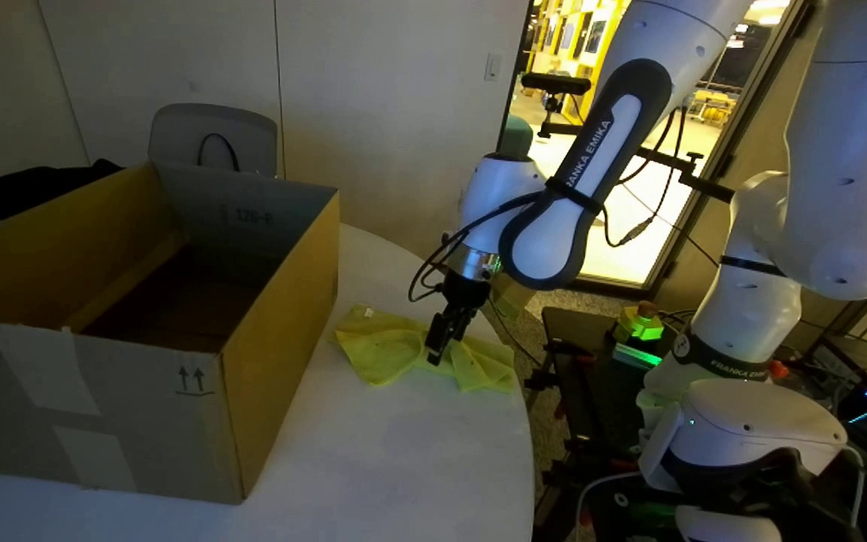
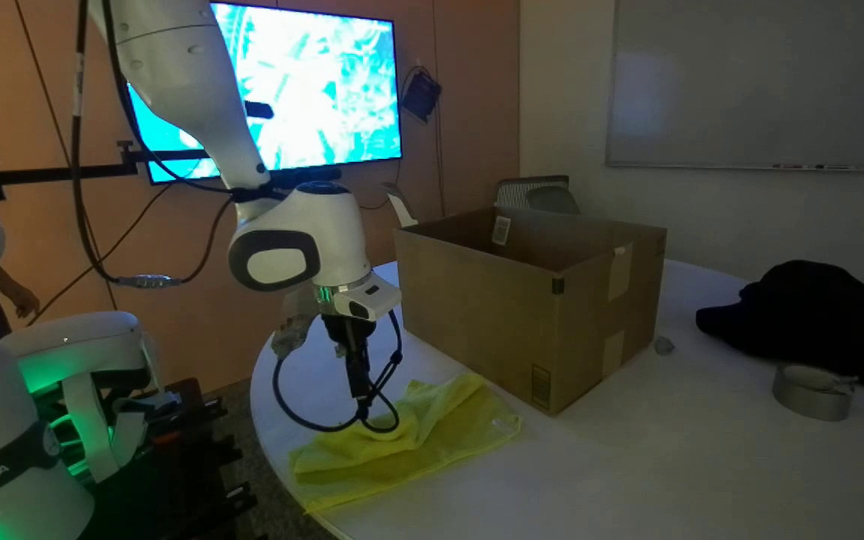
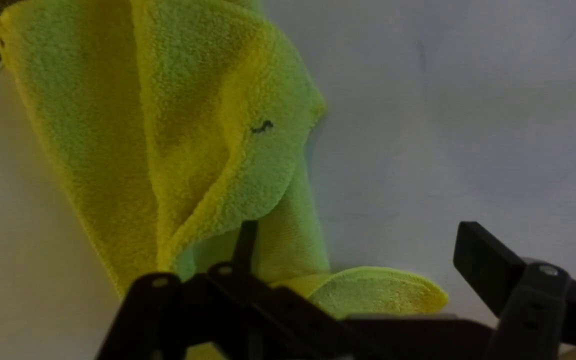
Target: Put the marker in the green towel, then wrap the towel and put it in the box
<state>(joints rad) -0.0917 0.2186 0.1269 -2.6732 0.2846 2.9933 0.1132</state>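
In an exterior view, the box (image 1: 140, 418) stands at frame left on the table (image 1: 403, 467). The green towel (image 1: 387, 348) lies crumpled at center, just beside the box. The gripper (image 3: 360, 226) points down over the towel; in the wrist view, its jaws stand released, wide apart.
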